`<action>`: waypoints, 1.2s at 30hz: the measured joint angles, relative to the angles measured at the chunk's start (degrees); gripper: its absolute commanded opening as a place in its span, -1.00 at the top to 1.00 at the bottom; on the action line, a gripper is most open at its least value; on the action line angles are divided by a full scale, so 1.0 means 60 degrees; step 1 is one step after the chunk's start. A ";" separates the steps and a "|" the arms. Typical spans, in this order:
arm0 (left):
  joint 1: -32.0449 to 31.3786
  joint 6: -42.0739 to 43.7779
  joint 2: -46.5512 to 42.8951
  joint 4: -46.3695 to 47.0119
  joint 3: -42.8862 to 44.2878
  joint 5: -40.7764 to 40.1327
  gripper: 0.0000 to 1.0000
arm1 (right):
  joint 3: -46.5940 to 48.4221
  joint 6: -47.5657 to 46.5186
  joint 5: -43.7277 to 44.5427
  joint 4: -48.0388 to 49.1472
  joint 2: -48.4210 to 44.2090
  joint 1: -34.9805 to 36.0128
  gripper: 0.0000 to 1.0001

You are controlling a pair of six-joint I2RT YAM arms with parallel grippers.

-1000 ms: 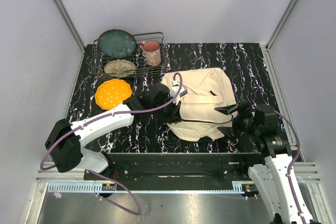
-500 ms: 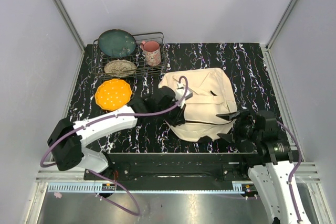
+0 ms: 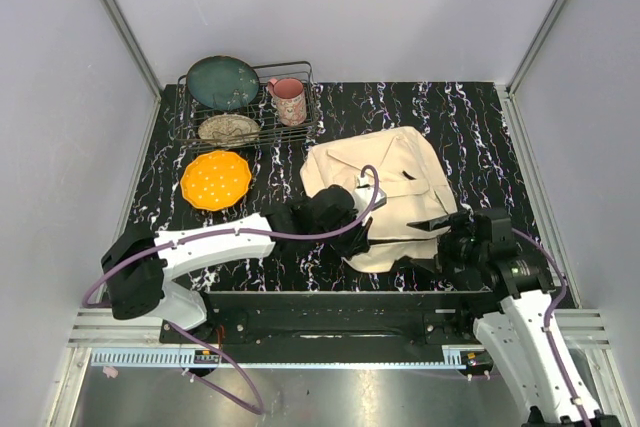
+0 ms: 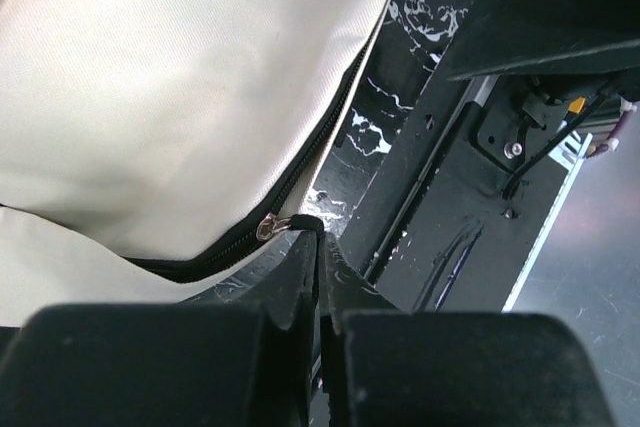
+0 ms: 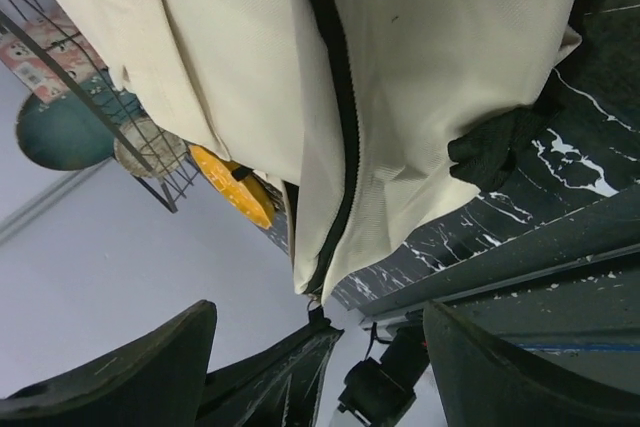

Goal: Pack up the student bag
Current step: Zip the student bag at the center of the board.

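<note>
Where the two arms meet near the front edge of the black marbled table (image 3: 480,117), the left gripper (image 4: 320,265) has its fingers pressed together on the black tab of the zip pull (image 4: 268,228). The tab's end is lost between the fingers, and the rest of it and its metal ring show. From above, this grip is hidden under the left wrist. Just to its right, the right gripper (image 3: 418,243) hangs with fingers spread wide, holding nothing; whether it touches the cloth cannot be told. The student bag (image 3: 390,172) lies flat, right of centre, its near edge partly covered by both grippers and cropped in both wrist views. Its black zipper (image 5: 345,117) runs toward the pull. At the far left, a wire rack (image 3: 312,97) holds a teal plate (image 3: 222,82), a speckled dish (image 3: 229,128) and a pink mug (image 3: 290,100). An orange plate (image 3: 215,179) lies on the table just in front of the rack.
</note>
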 measured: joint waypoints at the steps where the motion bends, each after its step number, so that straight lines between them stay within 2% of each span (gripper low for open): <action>1: 0.0000 -0.0036 -0.0029 0.0025 -0.0036 -0.0040 1.00 | -0.0069 0.0058 0.0087 0.0138 0.0117 0.0178 -0.74; 4: -0.0007 -0.0117 -0.0066 0.0087 -0.0069 -0.0095 1.00 | -0.0168 0.0321 0.0521 0.0703 0.0597 0.1067 -0.73; 10: -0.0036 -0.0146 -0.0073 0.0197 -0.0069 -0.0138 1.00 | -0.0295 0.1122 0.1661 0.2721 0.2594 0.3424 -0.67; 13: -0.0036 -0.0142 -0.0124 0.0204 -0.0095 -0.0171 1.00 | -0.0291 0.1424 0.2404 0.3388 0.3435 0.4091 -0.48; 15: -0.0036 -0.0142 -0.0222 0.0171 -0.0153 -0.0193 1.00 | -0.0291 0.1614 0.2736 0.3799 0.3752 0.4266 -0.23; 16: -0.0036 -0.0142 -0.0310 0.0189 -0.0222 -0.0208 1.00 | -0.0291 0.1698 0.2860 0.4044 0.3963 0.4364 -0.05; 18: -0.0036 -0.0138 -0.0503 0.0160 -0.0361 -0.0288 1.00 | -0.0291 0.1800 0.3045 0.4269 0.4262 0.4554 0.49; 20: -0.0036 -0.0138 -0.0739 0.0131 -0.0525 -0.0408 1.00 | -0.0299 0.1869 0.3293 0.4284 0.4295 0.4787 0.72; 21: -0.0036 -0.0135 -0.0827 0.0120 -0.0579 -0.0463 1.00 | -0.0306 0.1887 0.3381 0.4280 0.4237 0.4860 0.88; 23: -0.0055 -0.0120 -0.1009 0.0109 -0.0714 -0.0659 1.00 | -0.0364 0.1942 0.3672 0.4127 0.3865 0.4972 0.89; 24: -0.0062 -0.0091 -0.1082 0.0076 -0.0754 -0.0736 1.00 | -0.0426 0.1967 0.3807 0.3982 0.3519 0.4991 0.98; 31: 0.0270 0.0004 -0.1639 0.0543 -0.1381 -0.0980 1.00 | -0.1035 0.1989 0.4696 0.2262 0.0120 0.5067 1.00; 36: 0.1228 -0.0018 -0.1734 0.0641 -0.1683 -0.0036 1.00 | -0.1639 0.1993 0.4703 0.1676 -0.1220 0.5100 1.00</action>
